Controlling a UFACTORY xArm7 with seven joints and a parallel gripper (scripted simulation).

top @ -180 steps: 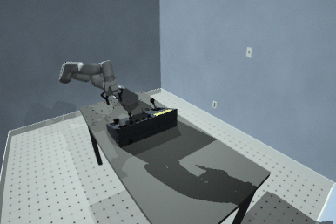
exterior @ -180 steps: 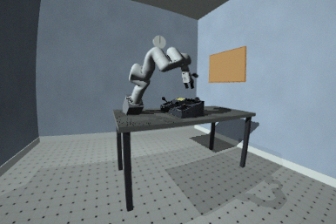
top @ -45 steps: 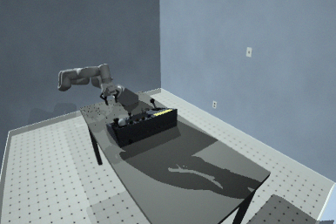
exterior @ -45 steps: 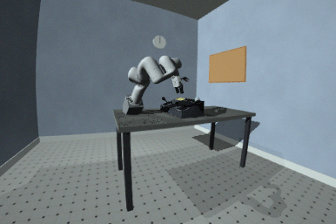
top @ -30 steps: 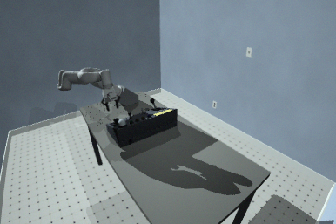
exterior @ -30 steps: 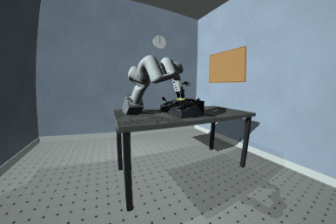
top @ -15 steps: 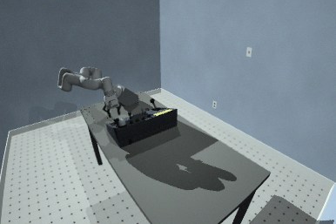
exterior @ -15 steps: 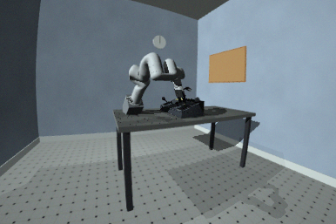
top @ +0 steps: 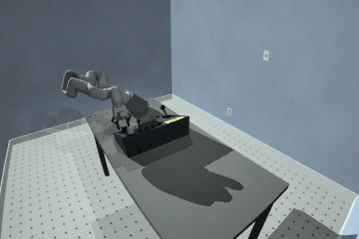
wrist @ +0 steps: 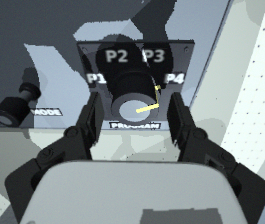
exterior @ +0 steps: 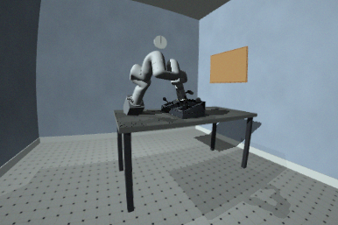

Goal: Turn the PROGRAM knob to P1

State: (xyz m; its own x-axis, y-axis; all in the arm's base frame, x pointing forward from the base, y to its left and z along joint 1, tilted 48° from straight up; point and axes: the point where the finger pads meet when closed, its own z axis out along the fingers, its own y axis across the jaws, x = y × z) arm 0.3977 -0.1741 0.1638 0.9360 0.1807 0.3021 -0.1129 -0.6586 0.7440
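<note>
Gripper (wrist: 135,117) spread wide, nothing pinched, hanging low over the console's end. Two dark fingers flank the PROGRAM knob (wrist: 135,100), one each side, a gap showing on both sides in wrist view; contact w/ knob not visible.

PROGRAM knob sits on a dark square plate (wrist: 180,50) at one end of the console (top: 153,137), labels P1 (wrist: 96,78), P2, P3, P4 (wrist: 174,78) arced round it, "PROGRAM" caption partly hidden just below. Yellow pointer line (wrist: 147,108) on knob's face aims to the right side, roughly toward P4, away from P1. Exact detent hard to tell from this angle.

Left of that plate: a smaller black knob (wrist: 14,106) w/ label "MODE" beside it. Other controls off frame or in shadow.

Top view: console is a long dark box w/ a yellow strip (top: 173,120) near its far end, a small lever (top: 163,109) upright there. Standing on the dark surface (top: 223,188), near the arm's end of it, all of it flat as far as visible. Grey arm (top: 93,87) folded high, elbow back, wrist pointing down onto console's near end.

Exterior view: arm's base (exterior: 131,108) on the surface, just beside console; arm arches up and over. Surface on four dark legs. Wall clock (exterior: 159,41) behind, orange board (exterior: 228,65) on right-hand wall. Dotted floor below, shadows across it.
</note>
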